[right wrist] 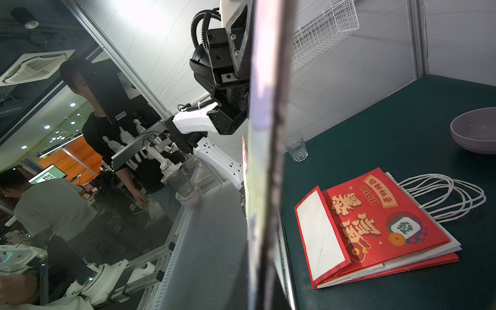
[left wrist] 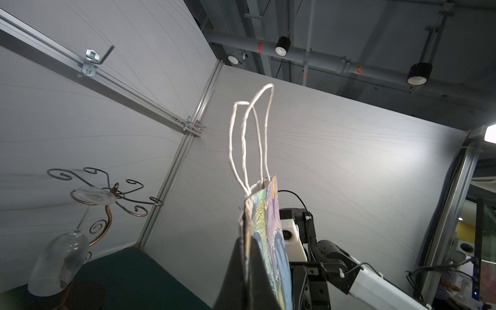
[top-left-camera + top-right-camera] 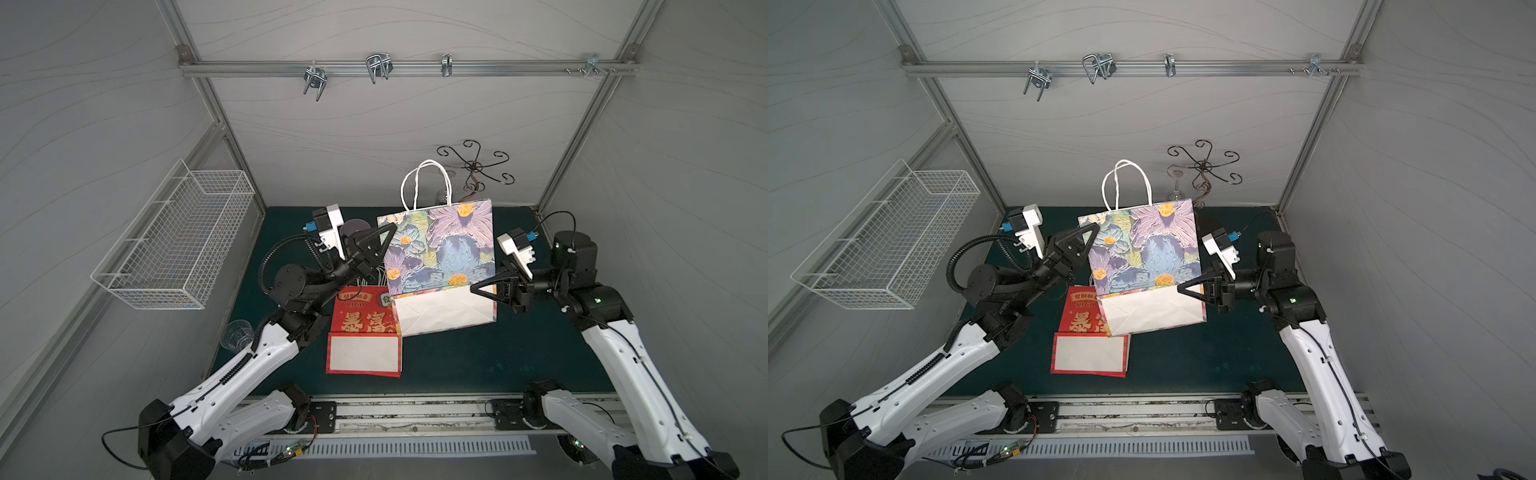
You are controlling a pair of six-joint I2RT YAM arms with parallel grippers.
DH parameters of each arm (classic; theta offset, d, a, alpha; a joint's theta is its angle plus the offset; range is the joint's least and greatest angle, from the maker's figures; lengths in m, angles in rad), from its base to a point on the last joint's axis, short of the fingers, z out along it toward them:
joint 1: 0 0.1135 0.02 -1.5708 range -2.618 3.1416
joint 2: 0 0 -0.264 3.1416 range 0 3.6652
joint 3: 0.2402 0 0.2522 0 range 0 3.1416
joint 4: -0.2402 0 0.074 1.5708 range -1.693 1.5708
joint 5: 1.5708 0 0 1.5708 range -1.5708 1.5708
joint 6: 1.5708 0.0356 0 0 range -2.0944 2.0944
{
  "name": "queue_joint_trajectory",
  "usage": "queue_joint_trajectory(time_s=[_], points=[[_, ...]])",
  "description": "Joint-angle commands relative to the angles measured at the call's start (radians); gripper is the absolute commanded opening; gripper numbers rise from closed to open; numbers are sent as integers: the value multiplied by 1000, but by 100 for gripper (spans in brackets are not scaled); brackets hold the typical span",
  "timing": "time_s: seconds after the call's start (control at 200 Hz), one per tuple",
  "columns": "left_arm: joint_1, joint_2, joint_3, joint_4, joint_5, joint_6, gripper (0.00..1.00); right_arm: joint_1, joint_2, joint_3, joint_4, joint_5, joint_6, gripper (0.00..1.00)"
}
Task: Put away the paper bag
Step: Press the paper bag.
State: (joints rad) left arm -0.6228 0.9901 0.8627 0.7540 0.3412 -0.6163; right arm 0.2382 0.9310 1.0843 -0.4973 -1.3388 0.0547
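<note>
The paper bag (image 3: 440,249) (image 3: 1142,253) is flat, printed with purple and blue flowers, and has its white bottom flap folded up. It hangs in the air over the green table, its white cord handles (image 3: 426,183) pointing up toward the back wall. My left gripper (image 3: 388,232) (image 3: 1094,232) is shut on the bag's upper left edge. In the left wrist view the paper bag (image 2: 271,241) runs edge-on between the left gripper's (image 2: 246,257) fingers. My right gripper (image 3: 478,289) (image 3: 1183,287) is shut on the lower right edge, where the paper bag (image 1: 264,134) fills the middle of that wrist view.
A stack of flat red bags (image 3: 365,328) (image 1: 375,228) lies on the table beneath. Metal hooks (image 3: 378,66) hang from the rail on the back wall. A white wire basket (image 3: 178,245) is on the left wall. A tumbler (image 3: 237,334), a bowl (image 1: 475,131) and a curly glass stand (image 3: 473,166) stand around.
</note>
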Motion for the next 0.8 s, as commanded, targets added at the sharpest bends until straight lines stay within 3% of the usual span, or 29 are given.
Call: queue_joint_trajectory(time_s=[0.0,0.03,0.115,0.13,0.16,0.17,0.34,0.535,0.67,0.795], points=[[6,-7,24,102,-68,9,0,11,-8,-1,-23,-13,-1,0],[6,-7,24,101,-68,14,1,15,-6,-3,-23,-10,1,0],[6,-12,20,78,-85,29,47,30,-5,-8,-16,31,9,0],[6,-17,18,69,-94,35,58,32,-5,-10,-13,46,13,0],[4,-29,14,43,-126,41,95,38,-5,-14,-4,86,26,0],[5,-35,13,31,-143,42,99,39,-5,-17,1,103,32,0],[5,-200,-75,-214,-490,113,100,113,-23,-109,122,387,228,0],[8,-427,-137,-598,-849,131,100,372,-49,-184,202,748,397,0],[8,-542,-115,-856,-993,111,99,534,7,-174,237,930,491,0],[8,-623,-95,-1023,-1077,105,99,623,106,-167,315,1000,586,0]])
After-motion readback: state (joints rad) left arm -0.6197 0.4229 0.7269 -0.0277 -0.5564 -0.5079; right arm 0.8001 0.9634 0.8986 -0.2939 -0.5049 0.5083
